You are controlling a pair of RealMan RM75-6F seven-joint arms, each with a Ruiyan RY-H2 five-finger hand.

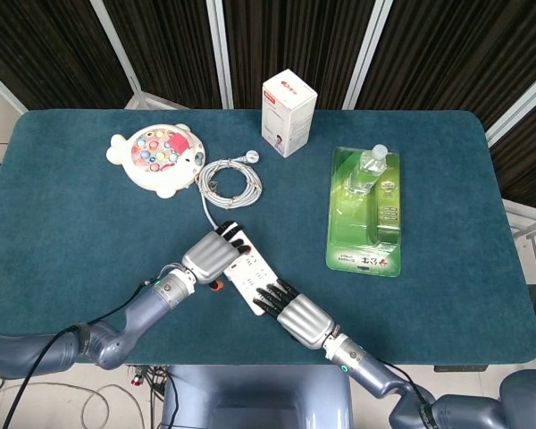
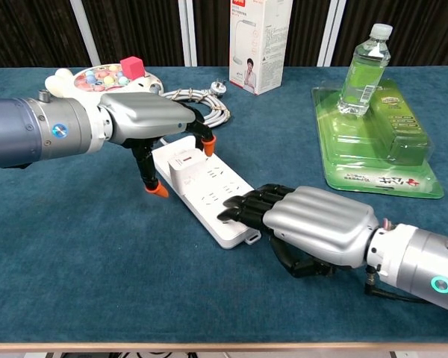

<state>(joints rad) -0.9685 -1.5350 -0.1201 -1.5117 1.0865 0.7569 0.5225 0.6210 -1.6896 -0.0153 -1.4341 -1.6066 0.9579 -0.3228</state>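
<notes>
A blue-covered counter [image 1: 80, 232] carries everything here. Largest on it is the green blister tray [image 1: 364, 223] at three o'clock, a clear water bottle [image 2: 363, 68] standing at its far end. At twelve o'clock stands a white carton [image 1: 288, 112]; at ten o'clock lies a fish-shaped toy board [image 1: 156, 156], with a coiled white cable [image 1: 230, 182] just beside it.

Near six o'clock lies the white power strip [image 2: 203, 186], flat and angled, with the right hand on it and the left still hovering above it. The left hand [image 1: 212, 256] arches over the strip's far end, its fingers apart on either side, orange tips straddling the casing, not clamped. The right hand [image 2: 308, 224] rests its dark fingertips [image 2: 239, 209] flat on the near end, fingers together and extended, gripping nothing.

The risk, as it appears: neither hand truly grips the strip, so a push from one end could slide or pivot it out from under the other, and the trailing cord could snag in the coil if the strip is dragged.
</notes>
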